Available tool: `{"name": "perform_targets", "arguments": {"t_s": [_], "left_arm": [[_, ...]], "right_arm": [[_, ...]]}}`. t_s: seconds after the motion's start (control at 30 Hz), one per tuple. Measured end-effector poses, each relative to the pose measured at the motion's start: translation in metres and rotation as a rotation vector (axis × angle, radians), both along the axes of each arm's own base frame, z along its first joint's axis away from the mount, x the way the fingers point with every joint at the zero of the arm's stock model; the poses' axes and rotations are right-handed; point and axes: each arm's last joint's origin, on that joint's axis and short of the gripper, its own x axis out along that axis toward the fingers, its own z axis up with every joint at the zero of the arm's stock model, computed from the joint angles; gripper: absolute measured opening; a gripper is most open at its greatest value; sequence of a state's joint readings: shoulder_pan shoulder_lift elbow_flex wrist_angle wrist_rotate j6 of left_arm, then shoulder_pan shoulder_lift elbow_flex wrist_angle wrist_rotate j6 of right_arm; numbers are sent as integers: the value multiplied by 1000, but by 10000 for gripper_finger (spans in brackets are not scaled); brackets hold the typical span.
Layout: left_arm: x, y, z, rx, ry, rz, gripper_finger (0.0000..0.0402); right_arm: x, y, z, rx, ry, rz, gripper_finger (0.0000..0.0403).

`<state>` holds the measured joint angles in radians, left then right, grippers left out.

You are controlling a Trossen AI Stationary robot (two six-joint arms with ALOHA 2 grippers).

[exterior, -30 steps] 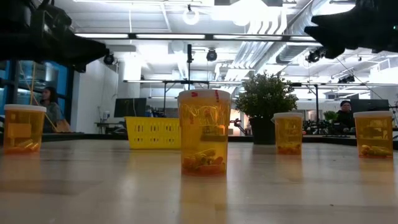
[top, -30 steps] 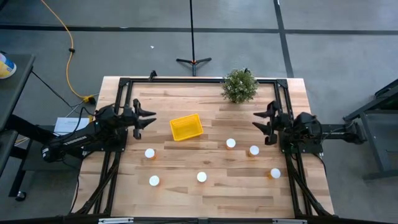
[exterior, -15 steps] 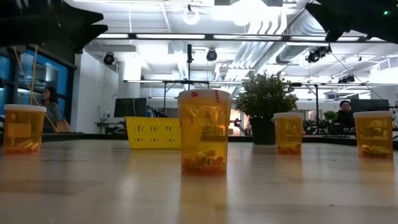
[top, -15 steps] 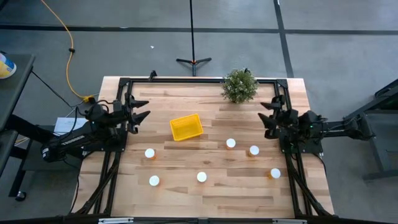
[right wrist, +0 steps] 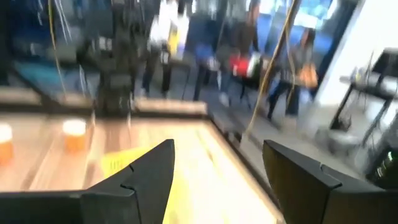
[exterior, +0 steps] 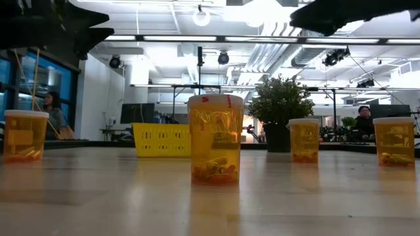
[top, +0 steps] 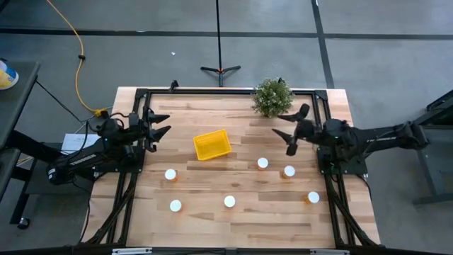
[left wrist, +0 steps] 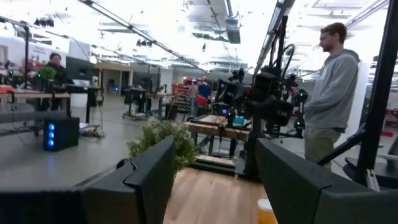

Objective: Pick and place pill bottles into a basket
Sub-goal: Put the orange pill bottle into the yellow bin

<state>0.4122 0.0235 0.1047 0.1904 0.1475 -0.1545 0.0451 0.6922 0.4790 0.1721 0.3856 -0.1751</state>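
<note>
High view: basket (top: pixel 212 144) sits mid-table, w/ six pill bottles (top: pixel 262 163) standing on the wood nearer the front, all outside it. Left gripper (top: pixel 161 124) hangs at table's left edge, fingers spread, empty. Right gripper (top: pixel 289 131) is out over the table just below the plant (top: pixel 272 97), fingers wide, holding nothing.

Low view: bottles upright, basket behind them.

Wrist views: both pairs of fingers apart, empty; person stands beyond the table.
</note>
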Motion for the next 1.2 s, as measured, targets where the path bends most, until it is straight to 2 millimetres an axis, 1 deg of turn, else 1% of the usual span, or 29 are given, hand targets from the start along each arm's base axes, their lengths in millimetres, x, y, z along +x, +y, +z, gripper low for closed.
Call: {"name": "perform_targets", "arguments": {"t_s": [0.2,0.33,0.53,0.7,0.77,0.87,0.93,1.0,1.07,1.2], "left_arm": [[1,0,-4,-72,21,-16,259],[1,0,-3,-71,10,-16,259],[1,0,-3,-85,9,-16,259],[1,1,-4,-97,11,-17,259],[1,1,-3,-97,10,-14,259],[0,1,-3,-102,-3,20,259],[0,2,-3,-108,-4,44,259],[0,3,-3,-113,-3,57,259],[0,3,-3,-114,0,60,259],[0,3,-3,-112,-4,60,259]], "right_arm": [[14,13,21,136,105,75,236],[21,23,29,259,238,98,236],[25,37,33,325,456,15,236],[28,49,38,348,541,-74,236],[31,54,36,395,591,-50,236],[36,61,29,488,681,56,236],[41,63,23,494,730,96,236],[45,61,19,499,742,57,237],[48,57,13,555,768,-11,237],[49,56,-5,595,918,-111,248]]}}
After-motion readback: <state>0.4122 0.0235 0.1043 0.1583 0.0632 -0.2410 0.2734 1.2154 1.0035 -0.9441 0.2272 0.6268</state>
